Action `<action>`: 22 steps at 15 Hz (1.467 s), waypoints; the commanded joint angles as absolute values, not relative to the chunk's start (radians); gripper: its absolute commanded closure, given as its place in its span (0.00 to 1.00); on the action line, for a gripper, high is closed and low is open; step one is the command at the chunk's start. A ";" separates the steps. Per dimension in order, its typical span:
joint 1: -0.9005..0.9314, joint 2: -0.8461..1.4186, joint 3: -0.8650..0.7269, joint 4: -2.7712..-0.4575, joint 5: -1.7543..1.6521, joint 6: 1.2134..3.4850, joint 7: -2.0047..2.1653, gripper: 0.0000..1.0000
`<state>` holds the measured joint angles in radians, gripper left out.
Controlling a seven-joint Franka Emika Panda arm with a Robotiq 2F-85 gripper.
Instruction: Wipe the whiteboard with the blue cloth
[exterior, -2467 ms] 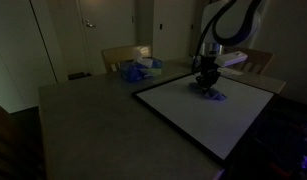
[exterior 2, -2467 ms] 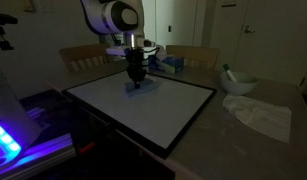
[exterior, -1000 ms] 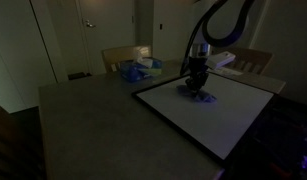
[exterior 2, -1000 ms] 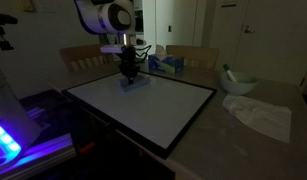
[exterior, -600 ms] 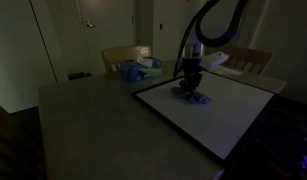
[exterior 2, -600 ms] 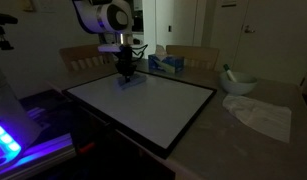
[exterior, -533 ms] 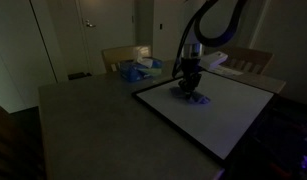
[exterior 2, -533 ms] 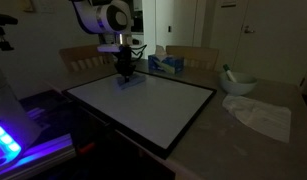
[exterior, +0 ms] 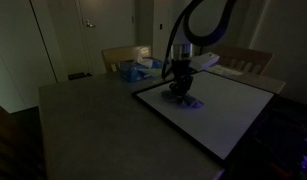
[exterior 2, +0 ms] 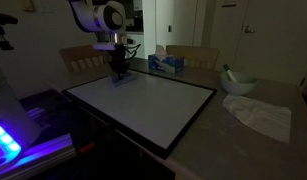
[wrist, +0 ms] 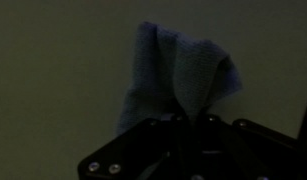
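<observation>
One gripper [exterior: 179, 91] presses the blue cloth [wrist: 178, 75] onto the whiteboard [exterior: 221, 122], close to one of its corners, the jaws clenched on the cloth's bunched top. We judge wiping is under way. Next we should sweep across the board's middle with even pressure.

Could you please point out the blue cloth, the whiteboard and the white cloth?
blue cloth [wrist: 183, 75]: wrist view, middle of the bunched fabric.
whiteboard [exterior 2: 158, 110]: in an exterior view, bare white surface.
white cloth [exterior 2: 258, 114]: in an exterior view, crumpled middle.
</observation>
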<state>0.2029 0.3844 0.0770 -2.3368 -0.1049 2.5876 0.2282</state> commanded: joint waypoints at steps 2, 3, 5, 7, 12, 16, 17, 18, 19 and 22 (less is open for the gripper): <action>0.231 0.439 0.113 -2.259 -0.062 2.530 0.233 0.97; 0.235 0.444 0.119 -2.247 -0.055 2.519 0.233 0.97; 0.245 0.452 0.133 -2.223 -0.036 2.490 0.237 0.97; 0.257 0.462 0.146 -2.199 -0.019 2.467 0.245 0.97; 0.293 0.471 0.178 -2.155 -0.008 2.416 0.246 0.97; 0.329 0.423 0.196 -2.192 -0.005 2.404 0.293 0.97; 0.337 0.410 0.204 -2.202 -0.004 2.415 0.299 0.97; 0.344 0.396 0.214 -2.212 -0.002 2.427 0.302 0.97; 0.347 0.382 0.226 -2.223 0.002 2.443 0.295 0.97; 0.353 0.321 0.262 -2.264 0.027 2.510 0.289 0.97</action>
